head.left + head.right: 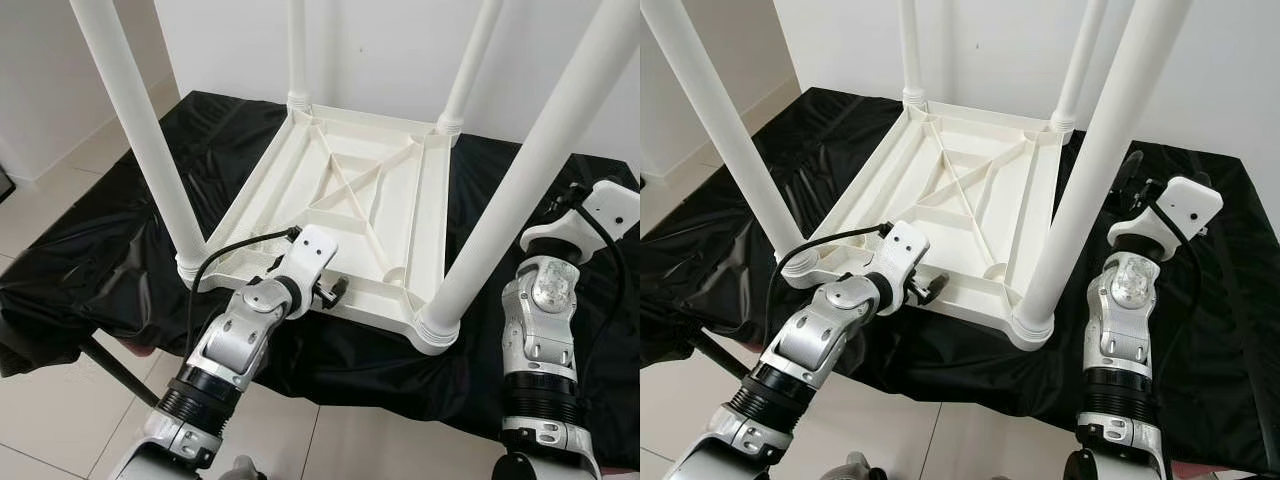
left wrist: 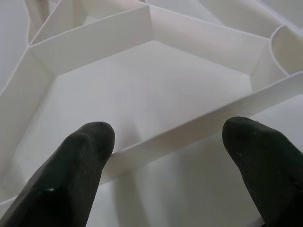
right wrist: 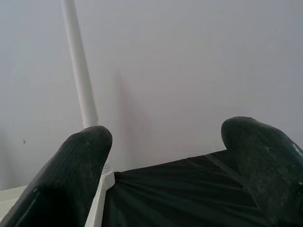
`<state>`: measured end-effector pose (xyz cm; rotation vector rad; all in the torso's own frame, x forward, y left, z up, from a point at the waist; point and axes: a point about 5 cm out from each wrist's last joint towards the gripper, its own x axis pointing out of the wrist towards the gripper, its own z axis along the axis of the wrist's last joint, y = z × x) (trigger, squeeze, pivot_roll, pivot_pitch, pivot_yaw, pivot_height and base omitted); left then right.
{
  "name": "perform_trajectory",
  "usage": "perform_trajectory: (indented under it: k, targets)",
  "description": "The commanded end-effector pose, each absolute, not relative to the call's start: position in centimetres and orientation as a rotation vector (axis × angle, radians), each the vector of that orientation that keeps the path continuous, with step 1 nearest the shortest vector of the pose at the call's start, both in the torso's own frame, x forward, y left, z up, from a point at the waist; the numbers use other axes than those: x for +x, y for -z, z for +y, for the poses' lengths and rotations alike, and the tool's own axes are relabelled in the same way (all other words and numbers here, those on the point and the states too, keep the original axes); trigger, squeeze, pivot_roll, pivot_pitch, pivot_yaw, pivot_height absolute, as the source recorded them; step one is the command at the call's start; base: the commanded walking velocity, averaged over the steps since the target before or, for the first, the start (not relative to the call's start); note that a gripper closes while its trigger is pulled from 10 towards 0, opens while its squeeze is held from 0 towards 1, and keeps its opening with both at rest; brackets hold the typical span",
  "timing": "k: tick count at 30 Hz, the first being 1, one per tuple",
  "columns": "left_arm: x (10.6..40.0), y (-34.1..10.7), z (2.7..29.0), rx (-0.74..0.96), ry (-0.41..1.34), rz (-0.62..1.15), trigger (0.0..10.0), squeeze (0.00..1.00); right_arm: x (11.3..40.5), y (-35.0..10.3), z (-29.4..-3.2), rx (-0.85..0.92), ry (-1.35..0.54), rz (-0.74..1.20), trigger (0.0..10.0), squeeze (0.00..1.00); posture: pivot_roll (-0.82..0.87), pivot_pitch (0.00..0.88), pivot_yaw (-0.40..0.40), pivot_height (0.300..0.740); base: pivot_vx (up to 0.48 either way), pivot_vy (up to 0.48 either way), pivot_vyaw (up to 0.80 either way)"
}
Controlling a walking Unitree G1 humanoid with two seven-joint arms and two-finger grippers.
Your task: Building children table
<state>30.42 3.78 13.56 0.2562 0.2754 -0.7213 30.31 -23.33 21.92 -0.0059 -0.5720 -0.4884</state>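
A white plastic children's table [image 1: 340, 190] lies upside down on a black cloth, its ribbed underside facing up. Legs stand up from its corners: the near left leg [image 1: 135, 130], the near right leg [image 1: 530, 170] and two far legs [image 1: 297, 50]. My left gripper [image 1: 335, 290] hovers at the table's near edge, open, and in the left wrist view its fingers [image 2: 80, 156] sit just over a white rib [image 2: 189, 130] with nothing between them. My right gripper [image 1: 1132, 180] is raised to the right of the near right leg, open, pointing toward the wall and a far leg [image 3: 78, 71].
The black cloth [image 1: 120, 220] covers a low surface and drapes over its near edge. Pale floor tiles [image 1: 60, 400] lie in front and to the left. A white wall [image 1: 380, 50] stands close behind the table.
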Motion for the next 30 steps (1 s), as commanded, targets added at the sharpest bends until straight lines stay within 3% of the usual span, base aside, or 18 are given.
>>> perform_trajectory:
  k: [1, 19, 24, 30]
  targets:
    - [29.5, -12.8, 2.8, 0.229, 0.901, 0.339, 10.0, 0.0, 30.2, -22.0, -22.7, -0.005, 0.48, -0.591, 10.0, 0.0, -0.02, 0.009, 0.022, 0.74, 0.0, 0.0, 0.0]
    - [29.4, -14.2, 1.7, 0.227, 0.96, 0.253, 10.0, 0.0, 29.8, -22.6, -22.2, -0.016, 0.491, -0.631, 10.0, 0.0, -0.04, 0.011, 0.04, 0.74, 0.0, 0.0, 0.0]
    - [30.5, -16.1, 5.0, 0.252, 0.904, 0.159, 10.0, 0.0, 29.8, -23.8, -20.6, -0.032, 0.428, -0.704, 10.0, 0.0, -0.03, 0.001, 0.046, 0.74, 0.0, 0.0, 0.0]
    - [30.9, -15.7, 8.2, 0.262, 0.842, 0.187, 10.0, 0.0, 29.0, -23.3, -19.0, -0.045, 0.329, -0.7, 10.0, 0.0, -0.03, 0.0, 0.059, 0.74, 0.0, 0.0, 0.0]
